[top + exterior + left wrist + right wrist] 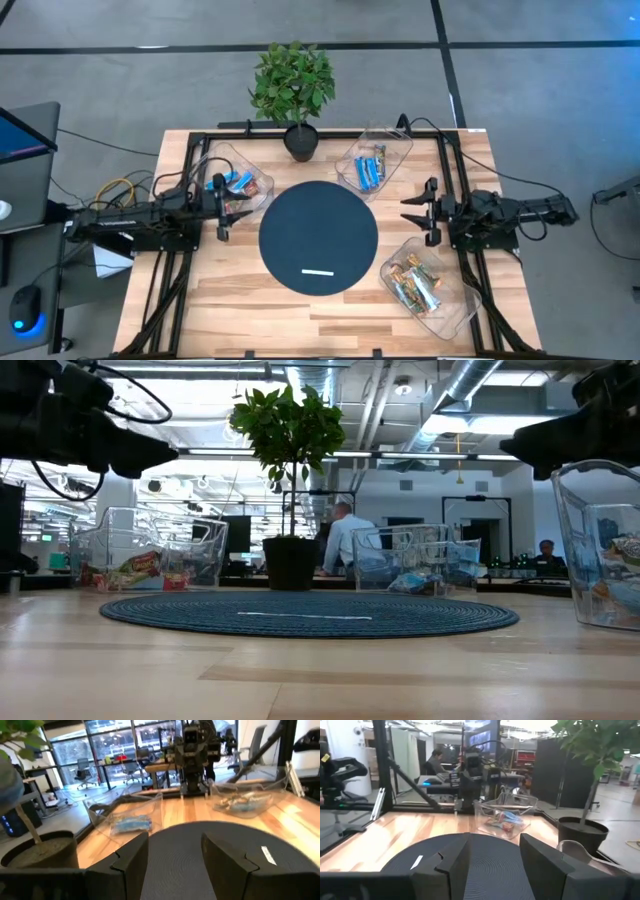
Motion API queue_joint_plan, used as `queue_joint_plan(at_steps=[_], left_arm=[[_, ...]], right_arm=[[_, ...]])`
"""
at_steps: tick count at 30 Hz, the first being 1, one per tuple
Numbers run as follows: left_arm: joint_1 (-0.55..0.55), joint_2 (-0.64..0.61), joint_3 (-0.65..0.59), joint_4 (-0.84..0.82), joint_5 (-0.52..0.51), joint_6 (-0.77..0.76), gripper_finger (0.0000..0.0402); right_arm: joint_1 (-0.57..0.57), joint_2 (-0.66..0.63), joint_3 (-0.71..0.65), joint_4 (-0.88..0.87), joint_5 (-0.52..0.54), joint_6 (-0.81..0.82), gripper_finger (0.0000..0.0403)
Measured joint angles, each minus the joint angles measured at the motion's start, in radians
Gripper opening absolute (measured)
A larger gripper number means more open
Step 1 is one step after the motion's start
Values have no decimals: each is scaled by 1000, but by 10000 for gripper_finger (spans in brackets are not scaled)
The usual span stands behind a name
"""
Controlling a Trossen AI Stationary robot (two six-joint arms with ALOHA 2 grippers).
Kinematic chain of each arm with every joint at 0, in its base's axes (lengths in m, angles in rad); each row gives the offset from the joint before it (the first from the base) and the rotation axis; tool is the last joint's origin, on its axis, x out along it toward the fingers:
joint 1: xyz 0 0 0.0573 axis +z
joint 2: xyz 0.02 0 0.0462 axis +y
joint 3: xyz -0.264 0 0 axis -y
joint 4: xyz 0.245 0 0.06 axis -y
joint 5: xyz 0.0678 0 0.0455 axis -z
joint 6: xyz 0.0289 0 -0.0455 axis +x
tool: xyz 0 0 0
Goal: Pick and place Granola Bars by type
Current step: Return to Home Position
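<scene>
Granola bars (372, 170): none on the mat (318, 225), all in the three trays (392, 142) around it. Left gripper (222, 210) and right gripper (412, 213) flank the mat, fingers apart, empty; only a white strip (318, 270) lies on it. Reads as homing with the sort done, so the next move needs parking only, no pick.

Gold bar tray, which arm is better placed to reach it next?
Right. The right gripper hangs open near that tray; the left gripper sits across the dark mat.
</scene>
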Motion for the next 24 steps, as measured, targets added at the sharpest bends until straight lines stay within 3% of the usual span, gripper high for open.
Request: queue_joint_plan(at_steps=[8, 13, 24], left_arm=[[0, -11, 0, -16, 34, 49, 177], [0, -90, -1, -13, 30, 68, 177], [0, -85, 0, -60, 46, 65, 177]], right_arm=[[-3, 0, 0, 0, 1, -21, 166], [-22, 0, 9, -18, 1, -21, 166], [-28, 0, 21, -58, -10, -7, 166]])
